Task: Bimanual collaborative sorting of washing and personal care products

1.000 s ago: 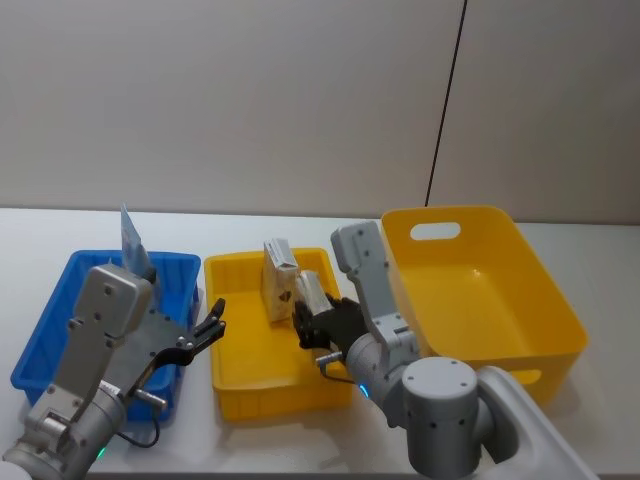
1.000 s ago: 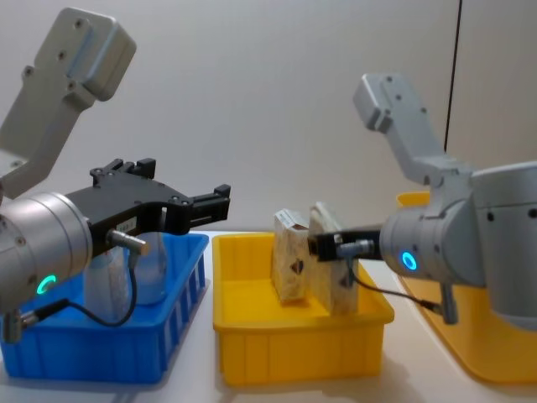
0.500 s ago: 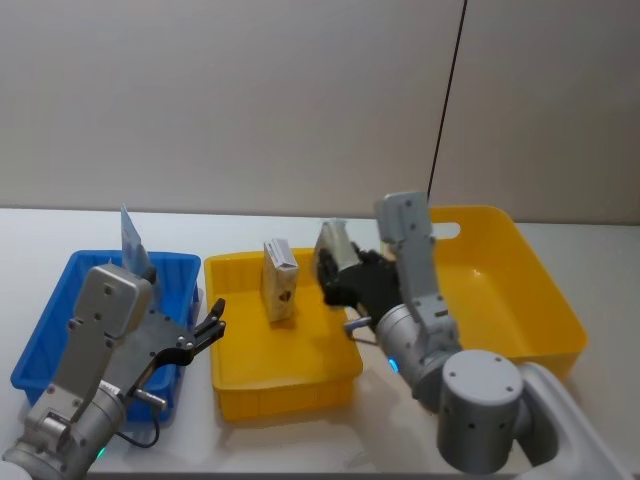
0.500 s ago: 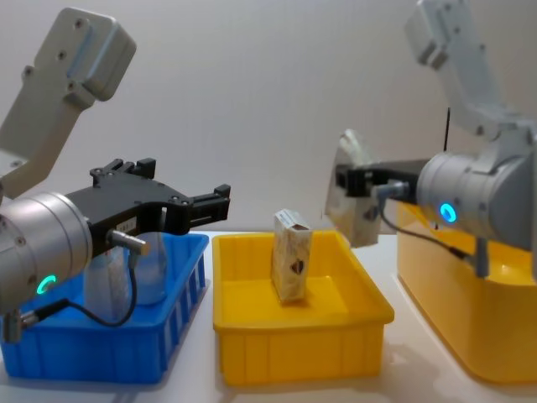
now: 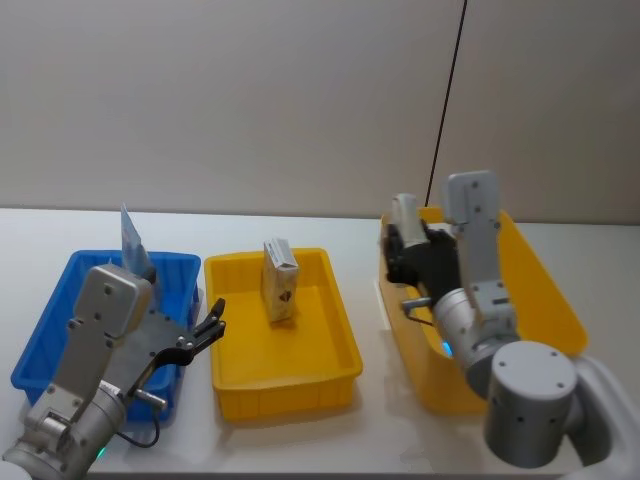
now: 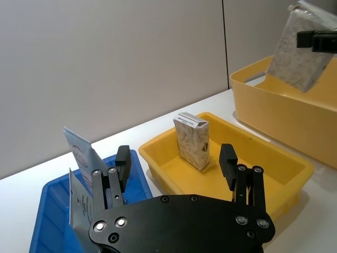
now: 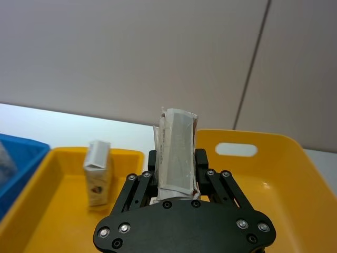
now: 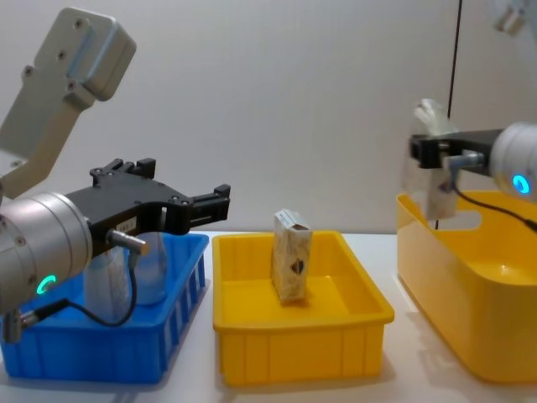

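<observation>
A cream patterned carton (image 7: 178, 137) is held in the air, clenched between the right jaws, which grip it by its middle so that its top sticks up past the fingers. It hangs above the left side of the large yellow tub (image 8: 470, 336), over the rim and clear of the tub's floor, and in the left wrist view this held carton (image 6: 297, 58) leans at a tilt. The tub stands at the right end of the white table (image 5: 300, 230) and has a handle slot cut in its far wall. A second carton (image 5: 279, 281) of the same kind stands upright toward the back of the yellow tray (image 5: 285, 395), which sits in the middle of the table just left of the tub; a dark emblem shows on the carton's front face. Left of that is the blue tray (image 5: 50, 320), with pale blue-grey pouches (image 6: 81, 153) standing in it, their crimped tops rising above its wall. The left jaws are spread apart and hold nothing; they hover above the right edge of the blue tray, their tips pointing toward the yellow tray and well short of the standing carton.
</observation>
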Motion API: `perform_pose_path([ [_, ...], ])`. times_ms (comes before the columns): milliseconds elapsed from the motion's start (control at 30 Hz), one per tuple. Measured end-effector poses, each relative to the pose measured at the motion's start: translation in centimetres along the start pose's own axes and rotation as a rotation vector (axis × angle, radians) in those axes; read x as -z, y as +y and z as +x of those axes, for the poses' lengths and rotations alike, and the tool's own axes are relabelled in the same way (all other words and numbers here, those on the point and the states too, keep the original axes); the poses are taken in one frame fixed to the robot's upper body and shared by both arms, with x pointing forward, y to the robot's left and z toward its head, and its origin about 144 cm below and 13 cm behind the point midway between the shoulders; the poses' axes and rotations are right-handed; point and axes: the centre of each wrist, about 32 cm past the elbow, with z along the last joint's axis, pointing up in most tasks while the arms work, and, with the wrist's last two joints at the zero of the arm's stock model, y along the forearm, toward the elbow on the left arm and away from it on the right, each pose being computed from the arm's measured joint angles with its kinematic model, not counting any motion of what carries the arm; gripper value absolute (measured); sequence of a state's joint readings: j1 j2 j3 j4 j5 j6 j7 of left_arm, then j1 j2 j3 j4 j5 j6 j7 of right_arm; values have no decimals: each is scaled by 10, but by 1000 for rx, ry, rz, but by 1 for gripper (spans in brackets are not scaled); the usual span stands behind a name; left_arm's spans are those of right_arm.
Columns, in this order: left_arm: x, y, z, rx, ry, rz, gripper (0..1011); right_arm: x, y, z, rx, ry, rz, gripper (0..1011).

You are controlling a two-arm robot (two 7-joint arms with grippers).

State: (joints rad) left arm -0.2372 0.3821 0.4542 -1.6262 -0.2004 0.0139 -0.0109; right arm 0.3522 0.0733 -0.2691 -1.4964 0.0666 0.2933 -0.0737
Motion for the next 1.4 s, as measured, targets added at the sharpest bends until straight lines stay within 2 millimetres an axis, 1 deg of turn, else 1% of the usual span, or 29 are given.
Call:
perform_pose_path([
  [400, 0, 0, 0, 0, 0, 0, 1001, -2, -5, 29, 103, -28, -104, 364],
  [767, 0, 0, 0, 0, 0, 0, 1001, 2, -2, 43, 124, -30, -178, 363],
  [800, 0, 0, 0, 0, 0, 0, 1001, 2, -2, 43, 124, -30, -182, 379],
  [900, 0, 0, 0, 0, 0, 0, 1001, 3, -1, 45, 123, -30, -195, 483],
  [933, 0, 0, 0, 0, 0, 0, 1001, 3, -1, 45, 123, -30, -195, 483],
  [967, 0, 0, 0, 0, 0, 0, 1001, 3, 0, 46, 122, -30, -199, 545],
  [1000, 0, 0, 0, 0, 0, 0, 1001, 3, 0, 47, 122, -30, -201, 567],
  [1067, 0, 0, 0, 0, 0, 0, 1001, 4, 0, 47, 119, -31, -204, 651],
  [1167, 0, 0, 0, 0, 0, 0, 1001, 4, 0, 48, 117, -32, -206, 715],
  [1200, 0, 0, 0, 0, 0, 0, 1001, 4, 0, 48, 115, -33, -206, 771],
  [1233, 0, 0, 0, 0, 0, 0, 1001, 4, 0, 48, 114, -34, -206, 794],
  [1267, 0, 0, 0, 0, 0, 0, 1001, 4, 0, 48, 111, -35, -206, 852],
  [1300, 0, 0, 0, 0, 0, 0, 1001, 4, 0, 48, 110, -35, -205, 862],
  [1400, 0, 0, 0, 0, 0, 0, 1001, 4, -1, 48, 101, -35, -195, 933],
])
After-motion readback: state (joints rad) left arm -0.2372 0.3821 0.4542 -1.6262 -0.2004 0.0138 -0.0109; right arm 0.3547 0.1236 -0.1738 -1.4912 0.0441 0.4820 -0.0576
